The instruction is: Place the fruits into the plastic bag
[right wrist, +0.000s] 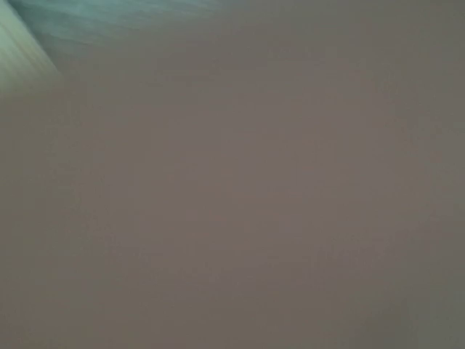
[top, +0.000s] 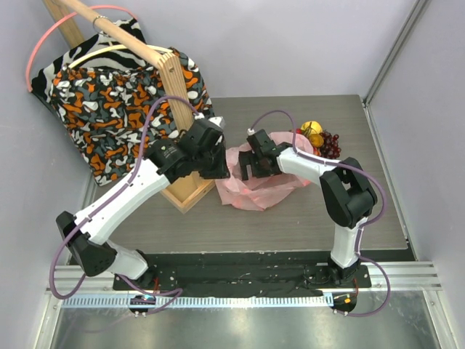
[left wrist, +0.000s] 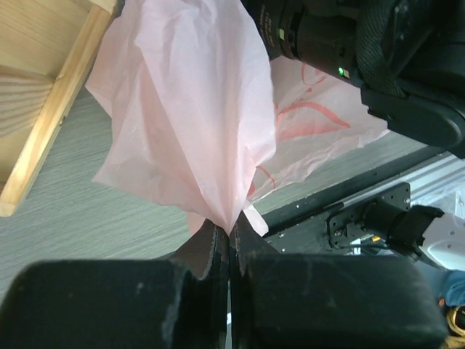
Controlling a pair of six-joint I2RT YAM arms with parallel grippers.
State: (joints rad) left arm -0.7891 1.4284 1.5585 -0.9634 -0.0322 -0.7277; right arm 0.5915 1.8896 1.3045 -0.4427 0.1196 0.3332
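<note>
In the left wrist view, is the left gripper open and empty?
No, the left gripper is shut on a gathered fold of the pink plastic bag.

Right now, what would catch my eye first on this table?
The crinkly pink plastic bag in the middle, its edge pinched in the left gripper while the right gripper reaches over it. Beyond it, far right, sits a pile of fruits; far left hangs an orange-black cloth.

Overhead, 2 wrist close-ups; shared plastic bag (top: 252, 192)

pink bag (top: 254, 195), orange-black cloth (top: 109, 102), perhaps purple grapes (top: 330, 144)
</note>
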